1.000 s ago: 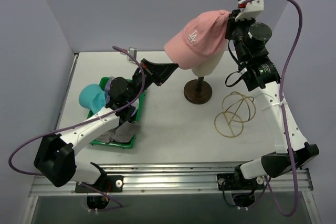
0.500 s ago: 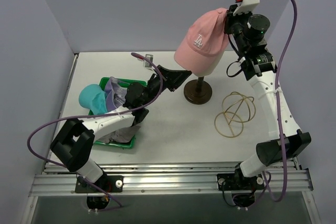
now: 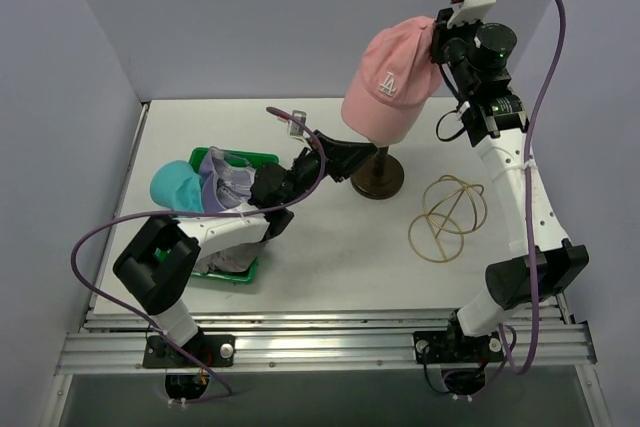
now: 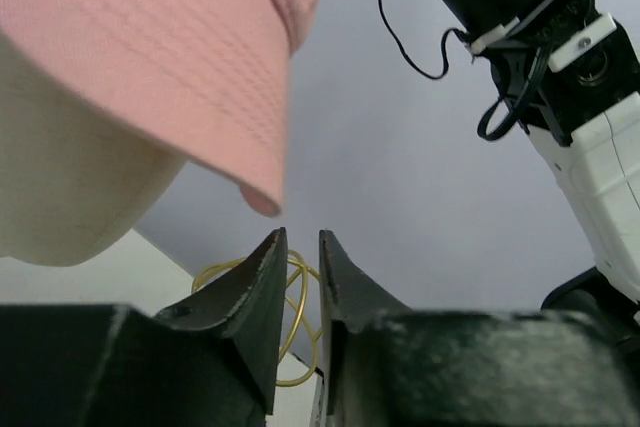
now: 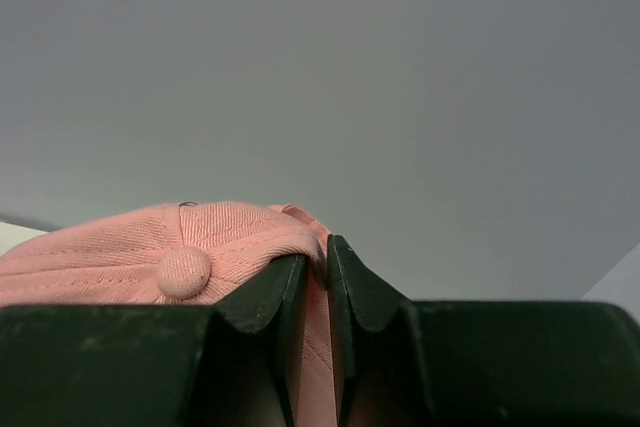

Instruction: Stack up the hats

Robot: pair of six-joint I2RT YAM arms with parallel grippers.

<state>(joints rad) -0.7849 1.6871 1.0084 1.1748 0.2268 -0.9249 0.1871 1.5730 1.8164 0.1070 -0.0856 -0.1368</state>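
Pink cap (image 3: 388, 82) atop mannequin head (image 3: 392, 127), pinched at back by right gripper (image 5: 315, 269); left gripper (image 4: 297, 257) nearly closed, empty, just below brim; other hats (image 3: 205, 187) over tray (image 3: 262, 160), left of head

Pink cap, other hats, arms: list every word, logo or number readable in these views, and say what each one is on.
"LA": white interlocked monogram on the front of the pink cap, held on the mannequin head by the right gripper.
Lavender cap in the green tray: no marking can be made out.
Teal hat: no text shows.
Arms: no readable labels.
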